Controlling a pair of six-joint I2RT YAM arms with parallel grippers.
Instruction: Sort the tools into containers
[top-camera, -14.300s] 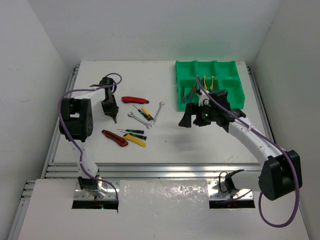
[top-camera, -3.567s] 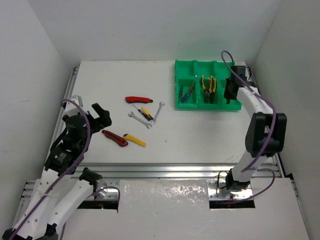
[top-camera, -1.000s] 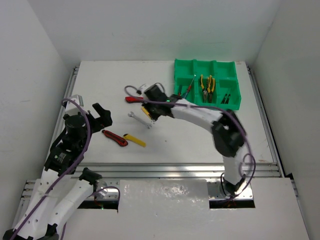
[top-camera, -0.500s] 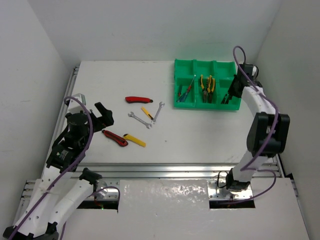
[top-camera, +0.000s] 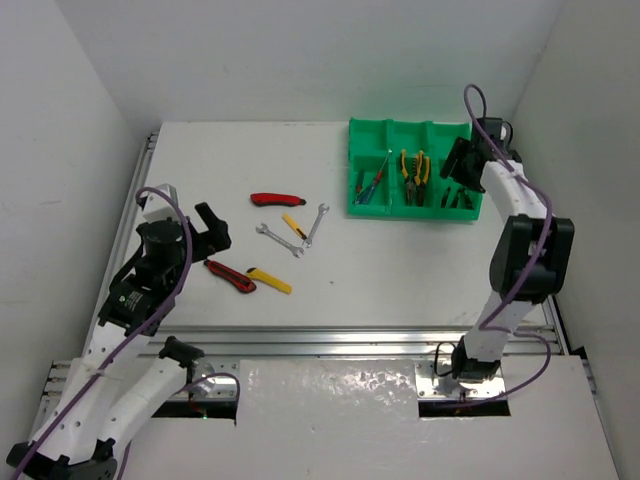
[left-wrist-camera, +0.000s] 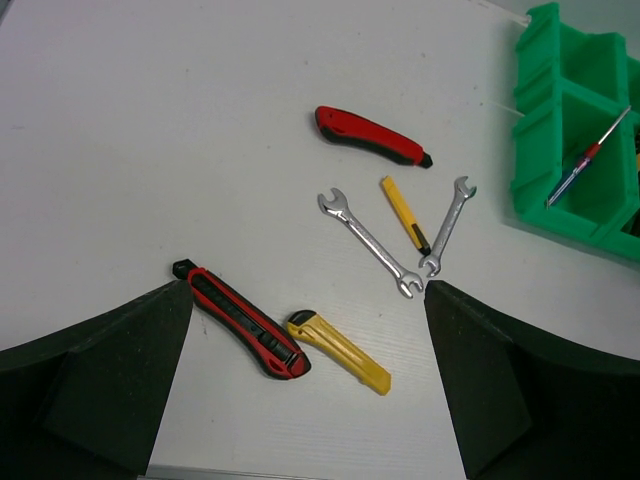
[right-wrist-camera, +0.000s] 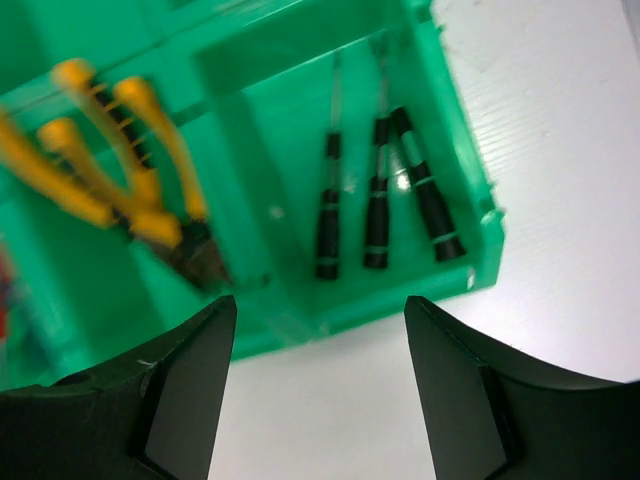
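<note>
Both jaws stood spread, the right gripper (right-wrist-camera: 320, 300) over the green tray (top-camera: 372, 213), the left gripper (left-wrist-camera: 307, 290) above the loose tools (left-wrist-camera: 245, 320); the silver wrenches (left-wrist-camera: 365, 243) on the table (left-wrist-camera: 150, 120) looked stiff, light, slippery, best pinched mid-shank.

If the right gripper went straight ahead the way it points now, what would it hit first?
Most likely the black-handled screwdrivers lying in the green tray, framed by the open jaws of the right gripper. It might clip that compartment's near wall first; depth is unclear.
</note>
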